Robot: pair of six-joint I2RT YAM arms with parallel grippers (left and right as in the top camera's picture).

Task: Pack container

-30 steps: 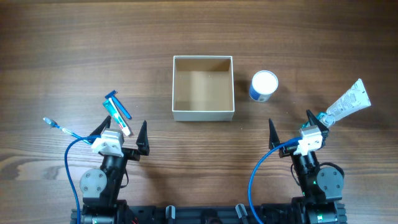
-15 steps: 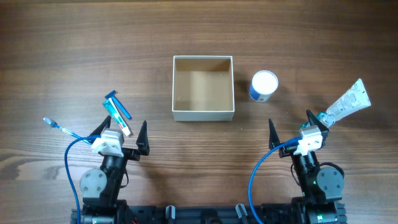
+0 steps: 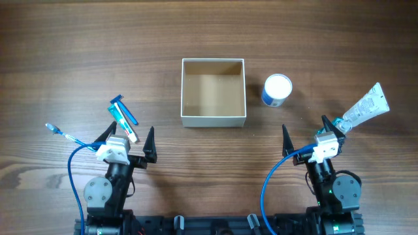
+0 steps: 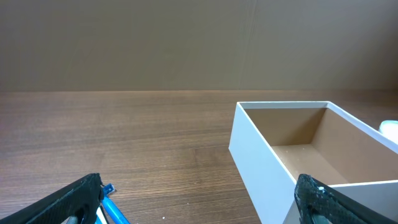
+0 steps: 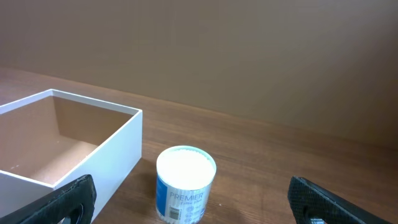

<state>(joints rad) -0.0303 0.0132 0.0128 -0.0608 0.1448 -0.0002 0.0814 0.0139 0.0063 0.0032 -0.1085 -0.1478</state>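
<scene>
The container point(image 3: 213, 120), a square white-walled box with a tan inside, stands empty at the table's middle; it also shows in the left wrist view point(image 4: 261, 155) and the right wrist view point(image 5: 118, 149). A round jar point(image 3: 277, 89) with white lid and blue body stands right of it, also in the right wrist view point(image 5: 185, 184). A blue razor and a small tube point(image 3: 123, 117) lie to the left. A white tube point(image 3: 366, 108) lies at far right. My left gripper point(image 3: 127, 139) is open and empty at the front left. My right gripper point(image 3: 305, 130) is open and empty at the front right.
A blue toothbrush point(image 3: 62, 133) lies at the far left, near the left arm's blue cable. The razor's tip point(image 4: 109, 202) shows beside the left finger in the left wrist view. Both arm bases sit at the table's front edge.
</scene>
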